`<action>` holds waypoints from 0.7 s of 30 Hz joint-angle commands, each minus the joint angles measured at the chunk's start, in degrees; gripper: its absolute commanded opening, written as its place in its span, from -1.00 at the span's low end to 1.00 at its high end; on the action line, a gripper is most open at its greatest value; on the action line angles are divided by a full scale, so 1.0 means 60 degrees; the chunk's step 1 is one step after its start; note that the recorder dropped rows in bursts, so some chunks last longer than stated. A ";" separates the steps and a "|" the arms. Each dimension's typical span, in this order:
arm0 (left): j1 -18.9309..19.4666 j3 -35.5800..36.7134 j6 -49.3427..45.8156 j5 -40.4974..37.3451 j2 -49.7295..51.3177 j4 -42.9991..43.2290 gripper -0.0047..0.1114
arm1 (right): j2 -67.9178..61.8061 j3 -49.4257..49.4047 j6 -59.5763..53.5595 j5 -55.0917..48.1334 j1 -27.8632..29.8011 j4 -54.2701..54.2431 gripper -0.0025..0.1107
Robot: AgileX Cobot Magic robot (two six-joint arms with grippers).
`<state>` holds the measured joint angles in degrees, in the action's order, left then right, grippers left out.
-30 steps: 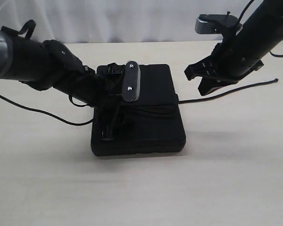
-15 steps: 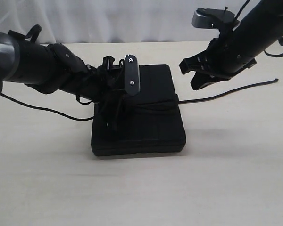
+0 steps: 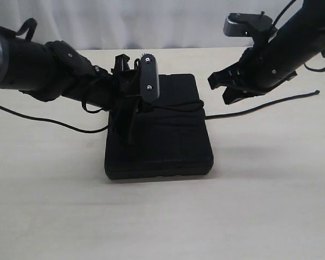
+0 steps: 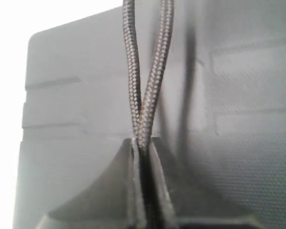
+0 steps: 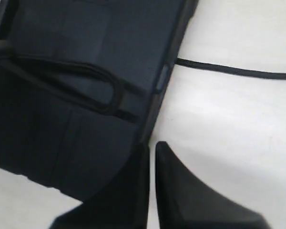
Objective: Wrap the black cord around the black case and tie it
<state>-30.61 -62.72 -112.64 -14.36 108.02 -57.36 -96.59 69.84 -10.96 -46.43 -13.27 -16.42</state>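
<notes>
Exterior view puts the black case (image 3: 162, 146) flat on the table (image 3: 260, 206), about mid-scene, lid up. The black cord (image 3: 176, 106) crosses its lid from side to side, so I judge that at least one band over the top is laid; whether it passes underneath I cannot tell. From the right wrist view a slack loop of cord lies on the lid, and nothing there reads as a drawn knot. One tail leaves the case's right edge and runs out over the table, and another stretch trails off on the left side.

My left gripper (image 4: 142, 145) is over the case's left half, pressed together on two strands of the cord where they meet. My right gripper (image 5: 151, 155) hangs above the table just off the case's right edge, fingers closed and holding nothing.

By my reckoning the wrap is started and the tie is under way. Cinching the loop and taking up both tails are left.
</notes>
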 commanded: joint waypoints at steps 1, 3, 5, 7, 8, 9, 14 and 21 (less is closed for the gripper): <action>0.0005 0.0027 0.0063 -0.0047 -0.0165 -0.0066 -0.92 | 0.0054 -0.0817 0.1282 0.1460 0.1088 0.0580 -0.88; 0.0005 0.0027 0.0063 -0.0043 -0.0165 -0.0152 -0.92 | 0.0054 -0.1343 0.1628 0.2474 0.2161 0.0402 -0.75; 0.0005 0.0027 0.0063 -0.0019 -0.0165 -0.0130 -0.92 | -0.0129 -0.1542 0.1629 0.3019 0.3116 -0.0413 -0.50; 0.0005 0.0027 0.0063 -0.0019 -0.0165 -0.0110 -0.92 | -0.0432 -0.1521 0.1589 0.3132 0.3641 -0.1077 -0.29; 0.0005 0.0027 0.0063 -0.0019 -0.0165 -0.0046 -0.92 | -0.0622 -0.1475 0.1500 0.3271 0.3840 -0.1465 -0.19; 0.0005 0.0027 0.0063 -0.0019 -0.0165 -0.0046 -0.92 | -0.0846 -0.1393 0.1370 0.3378 0.4004 -0.1679 -0.14; 0.0005 0.0027 0.0063 -0.0019 -0.0165 -0.0046 -0.92 | -0.2216 -0.0522 0.1260 0.3551 0.4571 -0.2272 -0.10; 0.0005 0.0027 0.0038 -0.0036 -0.0165 -0.0046 -0.92 | -0.4044 0.0793 -0.0603 0.2388 0.4738 -0.5560 -0.10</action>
<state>-30.61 -62.72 -112.64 -14.36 107.50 -57.49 -117.66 72.19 -8.18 -28.79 14.98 -41.52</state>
